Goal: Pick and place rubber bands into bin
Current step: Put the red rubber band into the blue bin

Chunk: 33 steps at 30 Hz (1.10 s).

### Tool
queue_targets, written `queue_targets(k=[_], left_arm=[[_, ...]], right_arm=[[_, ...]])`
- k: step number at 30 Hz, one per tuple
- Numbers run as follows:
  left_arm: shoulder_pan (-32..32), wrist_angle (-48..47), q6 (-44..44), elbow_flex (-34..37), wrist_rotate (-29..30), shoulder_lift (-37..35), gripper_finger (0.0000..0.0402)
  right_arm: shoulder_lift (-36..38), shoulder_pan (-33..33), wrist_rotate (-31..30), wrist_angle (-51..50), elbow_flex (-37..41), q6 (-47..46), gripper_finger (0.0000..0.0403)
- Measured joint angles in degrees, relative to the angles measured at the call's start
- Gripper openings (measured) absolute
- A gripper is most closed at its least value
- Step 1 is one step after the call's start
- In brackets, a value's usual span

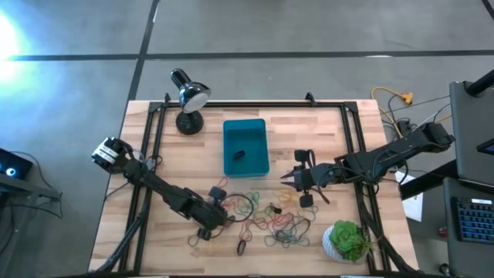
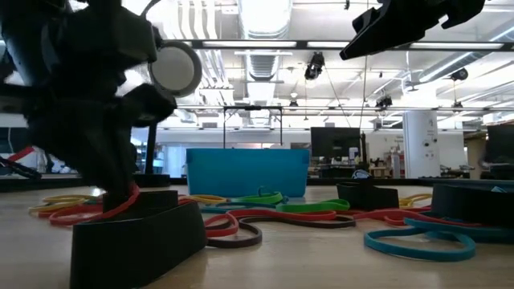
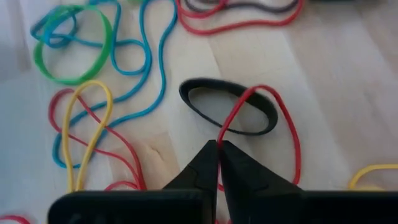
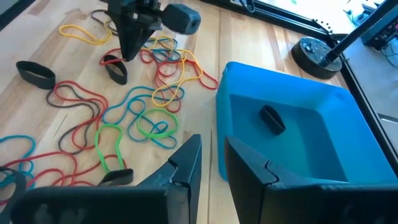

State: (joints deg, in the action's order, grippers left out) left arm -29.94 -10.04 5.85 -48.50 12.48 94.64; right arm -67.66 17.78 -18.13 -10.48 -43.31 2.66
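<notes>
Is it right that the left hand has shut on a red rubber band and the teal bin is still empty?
Not quite. The left hand has shut on a red rubber band, but the teal bin is not empty: the right wrist view shows one black band lying inside it.

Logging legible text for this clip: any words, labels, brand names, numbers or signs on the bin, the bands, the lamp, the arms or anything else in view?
None can be read.
Bin: plain teal walls, no label.
Rubber bands: no print visible.
Desk lamp: no marking visible.
Plant pot: plain white.
Keyboard at the right edge: keys too small to read.
Room behind the table in the low view: no sign can be read.
</notes>
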Motion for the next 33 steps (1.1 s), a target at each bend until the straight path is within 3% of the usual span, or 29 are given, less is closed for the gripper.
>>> queue_targets(k=[7,15,20,27,33], left_arm=[[0.33,-0.86,-2.14,-0.23,3.55,-7.64,0.0000],[1.20,-0.94,-11.83,-0.26,19.87,-17.96,0.0000],[5.96,1.65,-21.18,-0.26,27.93,-21.16,0.0000],[16.67,10.45,-34.14,-0.32,27.51,-22.33,0.0000],[27.98,11.22,-34.93,-0.32,13.38,-20.95,0.0000]], right_arm=[[0.00,0.09,0.04,-0.35,0.00,-0.34,0.0063],[0.00,0.09,0.04,-1.22,0.04,-0.83,0.0062],[0.00,0.09,0.02,-1.22,0.04,-0.81,0.0059],[0.00,0.11,0.04,-1.22,0.04,-0.94,0.0058],[0.00,0.11,0.04,-1.20,0.00,-2.45,0.0059]])
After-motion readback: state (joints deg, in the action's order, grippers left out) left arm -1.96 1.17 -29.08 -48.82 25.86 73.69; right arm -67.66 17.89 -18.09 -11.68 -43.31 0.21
